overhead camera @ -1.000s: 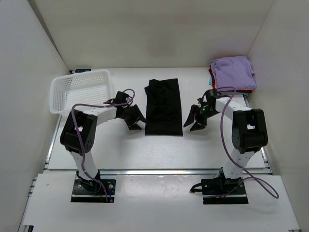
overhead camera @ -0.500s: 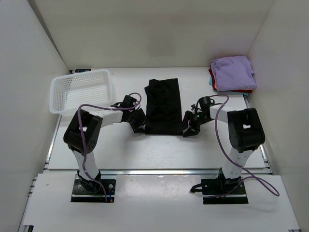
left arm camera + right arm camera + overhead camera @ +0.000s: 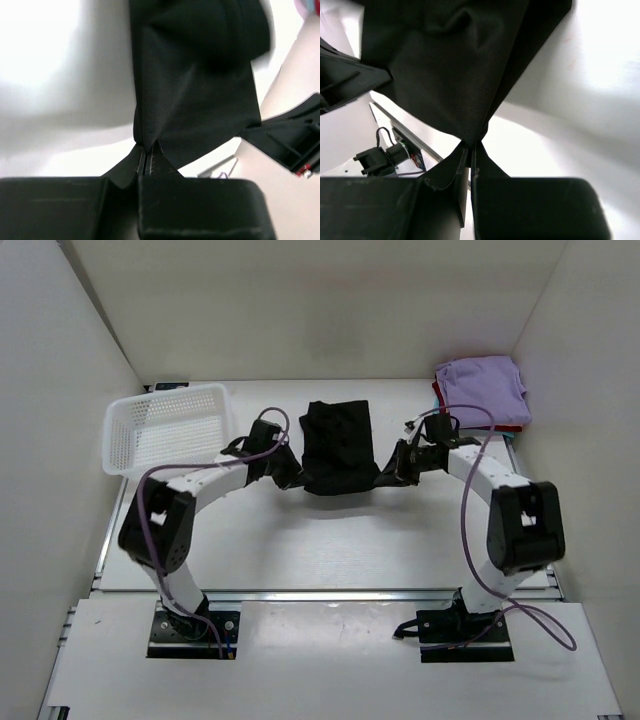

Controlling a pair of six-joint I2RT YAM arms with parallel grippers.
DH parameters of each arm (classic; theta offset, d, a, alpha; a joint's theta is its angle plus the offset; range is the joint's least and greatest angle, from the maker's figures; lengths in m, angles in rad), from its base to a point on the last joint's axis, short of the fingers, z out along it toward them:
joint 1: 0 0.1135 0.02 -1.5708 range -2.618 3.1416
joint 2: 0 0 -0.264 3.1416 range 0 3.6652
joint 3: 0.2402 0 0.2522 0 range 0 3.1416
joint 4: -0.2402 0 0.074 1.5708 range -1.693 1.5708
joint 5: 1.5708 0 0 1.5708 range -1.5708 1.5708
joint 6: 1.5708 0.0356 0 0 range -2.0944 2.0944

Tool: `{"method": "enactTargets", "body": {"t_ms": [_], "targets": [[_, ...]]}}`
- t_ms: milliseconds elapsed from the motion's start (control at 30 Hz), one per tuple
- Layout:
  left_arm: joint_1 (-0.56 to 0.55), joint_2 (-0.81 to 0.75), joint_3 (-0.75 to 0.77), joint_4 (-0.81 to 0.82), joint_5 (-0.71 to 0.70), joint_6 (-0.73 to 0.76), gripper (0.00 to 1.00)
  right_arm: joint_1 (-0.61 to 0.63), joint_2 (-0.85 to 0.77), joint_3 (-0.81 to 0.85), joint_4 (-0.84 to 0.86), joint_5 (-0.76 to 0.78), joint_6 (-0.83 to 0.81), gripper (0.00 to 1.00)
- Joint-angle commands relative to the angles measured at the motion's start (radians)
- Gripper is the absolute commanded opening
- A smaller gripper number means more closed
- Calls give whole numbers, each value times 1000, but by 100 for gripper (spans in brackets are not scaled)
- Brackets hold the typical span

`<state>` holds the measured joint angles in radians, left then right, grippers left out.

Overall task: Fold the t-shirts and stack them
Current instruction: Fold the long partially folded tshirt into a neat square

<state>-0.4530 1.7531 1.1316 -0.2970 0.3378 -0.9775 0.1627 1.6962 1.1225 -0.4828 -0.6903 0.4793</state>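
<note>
Both arms are now reaching farther in, lifting the near edge of the black t-shirt [image 3: 335, 440] off the middle of the counter [image 3: 330, 540]. The left tool [image 3: 290, 476] and right tool [image 3: 391, 469] are each pinching a near corner.

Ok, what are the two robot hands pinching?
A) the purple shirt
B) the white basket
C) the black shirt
C: the left gripper and the right gripper are each shut on a corner of the black shirt, as both wrist views show.
</note>
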Motion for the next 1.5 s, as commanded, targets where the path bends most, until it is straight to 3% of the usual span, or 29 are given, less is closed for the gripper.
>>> {"method": "enactTargets", "body": {"t_ms": [0, 233, 433, 600, 733, 800, 867, 900, 933, 1000, 1067, 1133, 1233, 1300, 1467], "targets": [[-7, -139, -142, -5, 1, -7, 0, 18, -105, -117, -14, 8, 21, 0], [-53, -315, -478, 53, 24, -56, 0, 113, -328, -488, 62, -14, 104, 0], [-38, -469, -578, -10, 43, -64, 0, 146, -408, -524, -11, -5, 90, 0], [34, -453, -425, -71, 81, -52, 0, 74, -314, -313, -123, -20, 9, 0], [106, -246, -166, -65, 162, -35, 0, 17, -91, 29, -175, -34, -22, 0], [132, -113, 41, -79, 170, -20, 0, 5, 35, 257, -192, -40, -10, 0], [164, 27, 214, -65, 165, -18, 12, -26, 173, 441, -189, -38, 7, 0], [177, 127, 341, -71, 146, -12, 35, -40, 260, 573, -209, -17, 13, 13], [191, 219, 402, -82, 150, -16, 63, -48, 349, 635, -239, -5, 22, 29], [217, 366, 642, -82, 196, -39, 64, -58, 455, 846, -289, 43, 34, 39], [224, 530, 805, -120, 237, -67, 78, -60, 520, 928, -336, 90, 38, 44], [228, 610, 1006, -195, 254, -60, 99, -63, 548, 958, -355, 150, 33, 45], [221, 683, 1138, -286, 273, -30, 99, -66, 518, 866, -321, 196, 18, 47], [215, 674, 1146, -324, 286, -3, 99, -61, 493, 789, -291, 173, 13, 49], [189, 534, 999, -330, 274, 69, 98, -52, 500, 649, -198, 140, -33, 60]]}}
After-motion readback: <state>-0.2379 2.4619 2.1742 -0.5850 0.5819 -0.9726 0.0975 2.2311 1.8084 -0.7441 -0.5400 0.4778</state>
